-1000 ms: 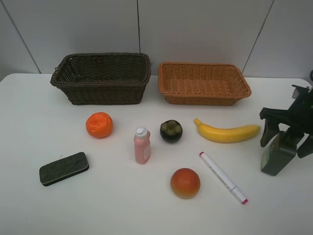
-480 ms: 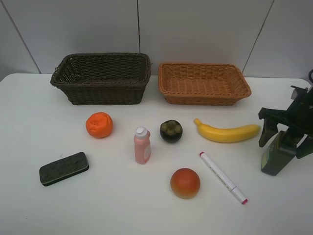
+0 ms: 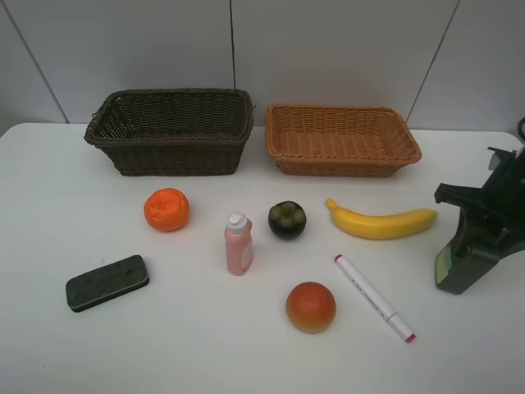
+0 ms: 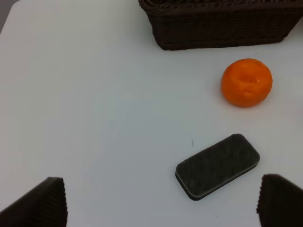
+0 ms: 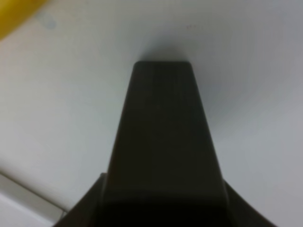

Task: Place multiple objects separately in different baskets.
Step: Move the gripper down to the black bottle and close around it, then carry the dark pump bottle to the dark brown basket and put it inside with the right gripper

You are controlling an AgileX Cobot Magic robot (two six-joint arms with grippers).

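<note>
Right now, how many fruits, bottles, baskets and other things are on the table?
Fruits: 4 (banana, orange, mangosteen, red-orange round fruit)
Bottles: 1 (pink bottle)
Dark green box: 1
Baskets: 2 (dark brown basket, tan basket)
Marker: 1
Eraser: 1
Total: 10

No text can be read; a pale label is seen on the dark green box (image 3: 456,276), too small to be made out
</note>
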